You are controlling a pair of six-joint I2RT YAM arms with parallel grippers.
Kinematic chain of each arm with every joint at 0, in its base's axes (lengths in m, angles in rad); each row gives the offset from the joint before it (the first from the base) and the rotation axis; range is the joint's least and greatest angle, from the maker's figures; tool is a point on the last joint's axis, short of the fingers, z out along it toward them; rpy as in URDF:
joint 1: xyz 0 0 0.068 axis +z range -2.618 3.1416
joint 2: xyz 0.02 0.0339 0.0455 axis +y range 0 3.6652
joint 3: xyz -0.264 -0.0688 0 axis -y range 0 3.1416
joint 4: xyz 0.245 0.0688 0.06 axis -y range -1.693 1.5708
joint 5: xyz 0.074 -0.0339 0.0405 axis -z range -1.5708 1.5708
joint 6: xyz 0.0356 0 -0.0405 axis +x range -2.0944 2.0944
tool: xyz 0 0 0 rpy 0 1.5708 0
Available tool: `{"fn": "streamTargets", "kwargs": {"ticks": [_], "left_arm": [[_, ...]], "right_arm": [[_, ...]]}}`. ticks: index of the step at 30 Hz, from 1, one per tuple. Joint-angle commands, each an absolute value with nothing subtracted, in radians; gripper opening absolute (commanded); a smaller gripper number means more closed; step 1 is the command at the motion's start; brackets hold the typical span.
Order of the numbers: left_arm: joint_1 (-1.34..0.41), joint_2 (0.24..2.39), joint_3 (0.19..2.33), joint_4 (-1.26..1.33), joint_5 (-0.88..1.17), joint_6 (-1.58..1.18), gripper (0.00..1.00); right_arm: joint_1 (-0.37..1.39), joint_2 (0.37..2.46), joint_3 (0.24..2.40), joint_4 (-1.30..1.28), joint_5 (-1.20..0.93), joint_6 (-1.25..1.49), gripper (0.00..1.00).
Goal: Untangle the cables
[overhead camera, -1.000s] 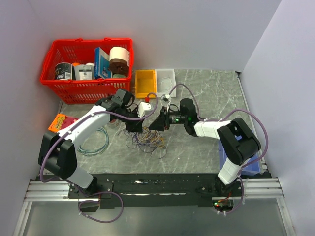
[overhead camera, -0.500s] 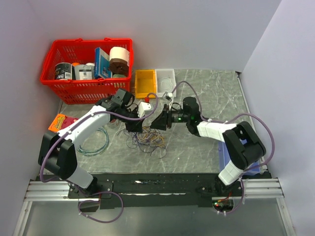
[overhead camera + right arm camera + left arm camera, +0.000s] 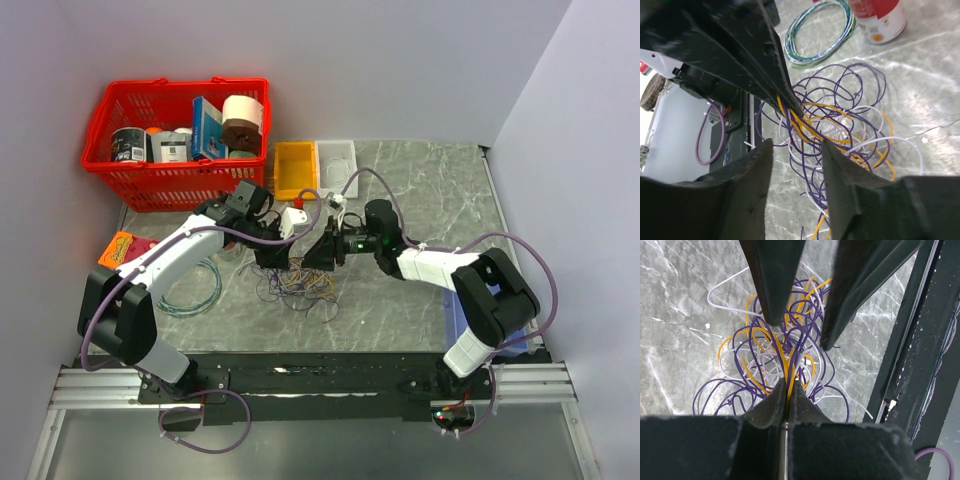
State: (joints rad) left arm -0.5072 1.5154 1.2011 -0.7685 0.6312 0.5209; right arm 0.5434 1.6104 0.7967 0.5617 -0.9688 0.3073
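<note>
Two arms meet over the cables (image 3: 300,285), a loose heap on the surface (image 3: 430,190), a little left of its middle and closer to the near edge than the far one. From above you get only a small dark scribble of wire beneath both arms. Colours and grip are too fine to read there.

The left wrist view fills that in. The cables (image 3: 765,365) are thin, round, glossy strands in dark purple, yellow-orange and pale white. They curl over one another in springy loops on grey stone veined with white. The left jaws are pressed together on a yellow-orange strand with purple ones beside it, and these run up from the heap into the tips. Across from them, the right jaws show as two dark tapered fingers (image 3: 772,285) hanging apart above the heap.

The right wrist view confirms it. The right jaws stand parted, matte black and blunt, with nothing between them, and the cables (image 3: 835,125) lie beyond the gap. Here the left jaws appear as a black wedge narrowing to a point on the orange and purple strands. Past the heap lie a flat teal-green coil (image 3: 820,35) and a red-and-white can (image 3: 880,17).

Only the top view shows you the red mesh basket (image 3: 180,130) at the far left corner. Beside it, along the far edge, are a yellow tray (image 3: 296,168) and a white tray (image 3: 337,160).
</note>
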Motion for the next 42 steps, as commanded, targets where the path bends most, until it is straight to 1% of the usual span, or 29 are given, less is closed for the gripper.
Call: {"fn": "streamTargets", "kwargs": {"ticks": [1, 2, 4, 5, 7, 8, 13, 15, 20, 22, 25, 26, 29, 32, 34, 37, 42], "left_arm": [[-0.506, 1.502, 1.233, -0.759, 0.661, 0.54, 0.01], [-0.506, 1.502, 1.233, -0.759, 0.661, 0.541, 0.01], [-0.506, 1.502, 1.233, -0.759, 0.664, 0.541, 0.01], [-0.505, 1.5, 1.233, -0.758, 0.664, 0.54, 0.01], [-0.506, 1.502, 1.232, -0.759, 0.666, 0.543, 0.01], [-0.506, 1.5, 1.23, -0.759, 0.664, 0.546, 0.01], [-0.505, 1.503, 1.213, -0.758, 0.654, 0.557, 0.01], [-0.502, 1.503, 1.206, -0.756, 0.646, 0.557, 0.01], [-0.483, 1.499, 1.178, -0.738, 0.626, 0.563, 0.11], [-0.474, 1.5, 1.164, -0.724, 0.611, 0.56, 0.12], [-0.466, 1.514, 1.155, -0.715, 0.585, 0.555, 0.18], [-0.466, 1.517, 1.154, -0.712, 0.581, 0.552, 0.23], [-0.465, 1.525, 1.143, -0.704, 0.583, 0.552, 0.32], [-0.465, 1.525, 1.128, -0.69, 0.578, 0.549, 0.36], [-0.465, 1.522, 1.12, -0.687, 0.574, 0.549, 0.36], [-0.46, 1.52, 1.115, -0.686, 0.572, 0.548, 0.4], [-0.457, 1.5, 1.124, -0.689, 0.58, 0.546, 0.49]], "right_arm": [[0.568, 1.629, 0.851, 0.568, -0.951, 0.282, 0.45], [0.574, 1.632, 0.859, 0.549, -0.947, 0.275, 0.4], [0.577, 1.638, 0.873, 0.519, -0.945, 0.259, 0.35], [0.577, 1.64, 0.87, 0.523, -0.946, 0.262, 0.28], [0.575, 1.638, 0.858, 0.546, -0.945, 0.275, 0.2], [0.575, 1.632, 0.854, 0.549, -0.945, 0.276, 0.14], [0.569, 1.611, 0.871, 0.477, -0.914, 0.247, 0.01], [0.557, 1.598, 0.884, 0.413, -0.907, 0.227, 0.0], [0.523, 1.508, 0.908, 0.304, -0.861, 0.178, 0.0], [0.52, 1.476, 0.936, 0.224, -0.842, 0.137, 0.0], [0.52, 1.445, 0.962, 0.172, -0.824, 0.118, 0.0], [0.52, 1.436, 0.963, 0.173, -0.818, 0.123, 0.0], [0.519, 1.391, 0.979, 0.172, -0.776, 0.144, 0.0], [0.508, 1.332, 1.014, 0.155, -0.721, 0.173, 0.0], [0.497, 1.286, 1.052, 0.138, -0.654, 0.189, 0.0], [0.489, 1.232, 1.12, 0.115, -0.566, 0.183, 0.0], [0.491, 1.175, 1.274, 0.064, -0.474, 0.129, 0.0]]}}
